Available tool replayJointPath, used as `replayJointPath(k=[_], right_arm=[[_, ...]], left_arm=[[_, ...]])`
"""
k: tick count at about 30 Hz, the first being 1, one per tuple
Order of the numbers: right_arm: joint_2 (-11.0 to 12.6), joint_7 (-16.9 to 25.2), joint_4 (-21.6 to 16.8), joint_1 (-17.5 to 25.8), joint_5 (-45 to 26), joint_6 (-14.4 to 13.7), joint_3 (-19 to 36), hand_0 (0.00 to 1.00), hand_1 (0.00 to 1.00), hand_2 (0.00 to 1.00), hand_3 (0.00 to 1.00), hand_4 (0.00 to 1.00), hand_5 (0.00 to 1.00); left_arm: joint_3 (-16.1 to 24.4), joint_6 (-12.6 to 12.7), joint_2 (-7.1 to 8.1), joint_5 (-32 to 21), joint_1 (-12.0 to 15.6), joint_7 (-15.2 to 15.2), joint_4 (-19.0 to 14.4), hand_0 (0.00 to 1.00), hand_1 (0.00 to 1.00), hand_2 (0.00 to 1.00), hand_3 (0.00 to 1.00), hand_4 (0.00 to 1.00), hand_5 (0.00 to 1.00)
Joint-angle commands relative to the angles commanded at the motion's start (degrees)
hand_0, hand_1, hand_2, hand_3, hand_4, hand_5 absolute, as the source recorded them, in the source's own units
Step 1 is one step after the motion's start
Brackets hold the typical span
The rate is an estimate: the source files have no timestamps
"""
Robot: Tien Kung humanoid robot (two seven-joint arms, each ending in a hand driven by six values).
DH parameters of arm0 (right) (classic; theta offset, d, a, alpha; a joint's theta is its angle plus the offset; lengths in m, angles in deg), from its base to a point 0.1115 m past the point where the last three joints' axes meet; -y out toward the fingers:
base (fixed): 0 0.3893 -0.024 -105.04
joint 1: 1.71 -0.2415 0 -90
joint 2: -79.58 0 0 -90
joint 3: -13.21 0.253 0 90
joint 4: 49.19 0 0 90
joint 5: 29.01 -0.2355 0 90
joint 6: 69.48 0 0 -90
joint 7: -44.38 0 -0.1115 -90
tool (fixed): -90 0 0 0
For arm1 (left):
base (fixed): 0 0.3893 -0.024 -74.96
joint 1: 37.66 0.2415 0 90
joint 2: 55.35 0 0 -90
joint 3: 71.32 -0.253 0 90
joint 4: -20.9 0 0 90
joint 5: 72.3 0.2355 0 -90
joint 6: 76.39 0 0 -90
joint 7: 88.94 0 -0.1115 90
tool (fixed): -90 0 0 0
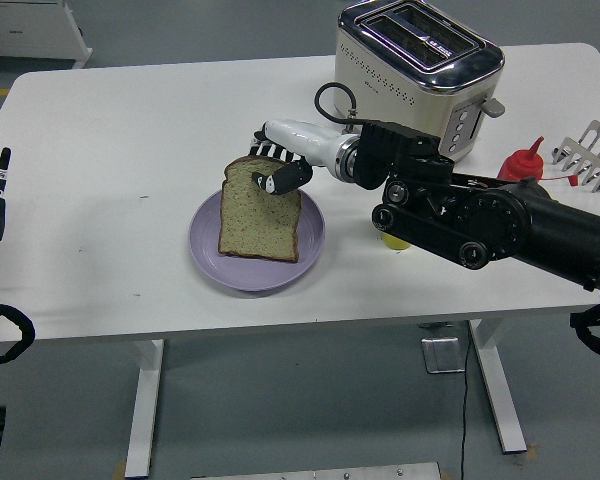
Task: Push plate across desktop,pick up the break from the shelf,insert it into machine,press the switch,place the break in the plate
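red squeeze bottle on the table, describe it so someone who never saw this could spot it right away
Start at the shiny toaster at the far right of the white table. Just right of it, beyond the robot's black right arm, a small red squeeze bottle stands beside a metal rack. It is the biggest red thing there.

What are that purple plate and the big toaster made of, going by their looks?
The plate looks like smooth matte plastic or glazed ceramic: even lavender colour, soft sheen, no way to tell which. The toaster seems to be metal: a cream painted body with a mirror-bright chrome top that reflects the room.
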Motion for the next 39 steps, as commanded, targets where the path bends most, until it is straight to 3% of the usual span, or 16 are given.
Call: replayJointPath(k=[3,4,9,10,21,30,35,39], right_arm=[[0.0,0.2,0.2,0.1,0.2,0.2,0.0,0.695,0.741,0.729,0.791,0.655,0.271],[0.0,0.3,0.3,0.1,0.2,0.2,-0.1,0.787,0.815,0.832,0.904,0.707,0.321],[0.0,0.9,0.5,0.3,0.8,0.5,0.0,0.787,0.815,0.832,0.904,0.707,0.321],[0.0,1.1,0.5,0.3,1.0,0.5,0.0,0.873,0.881,0.925,0.974,0.734,0.331],[0.6,2.1,-1.0,0.6,2.5,-1.8,1.4,0.925,0.926,0.961,0.995,0.746,0.335],[2.8,2.4,-8.2,0.3,7.8,-5.1,8.1,0.931,0.925,0.952,0.983,0.727,0.325],[5.5,5.4,-14.3,0.1,9.2,-9.9,15.0,0.933,0.919,0.940,0.955,0.697,0.320],[8.0,9.3,-19.2,0.8,5.5,-14.4,21.2,0.933,0.919,0.940,0.955,0.697,0.320]], left_arm=[[0.0,0.0,0.00,0.0,0.0,0.0,0.0,0.852,0.912,0.906,0.789,0.654,0.998],[0.0,0.0,0.00,0.0,0.0,0.0,0.0,0.850,0.911,0.905,0.788,0.656,0.998],[0.0,0.0,-0.01,0.0,0.0,0.0,0.0,0.850,0.911,0.905,0.788,0.656,0.998],[0.0,0.0,-0.01,0.0,0.1,0.0,0.0,0.848,0.910,0.906,0.788,0.655,0.998],[-0.1,0.0,-0.02,-0.1,0.2,0.0,0.0,0.857,0.910,0.905,0.787,0.656,0.998],[-0.3,0.0,0.00,0.0,0.4,0.0,0.0,0.858,0.910,0.904,0.788,0.655,0.998],[-0.4,0.0,0.06,0.0,0.6,0.0,0.0,0.855,0.910,0.904,0.788,0.656,0.998],[-0.4,0.0,0.13,0.0,0.8,0.1,-0.1,0.855,0.910,0.904,0.788,0.656,0.998]])
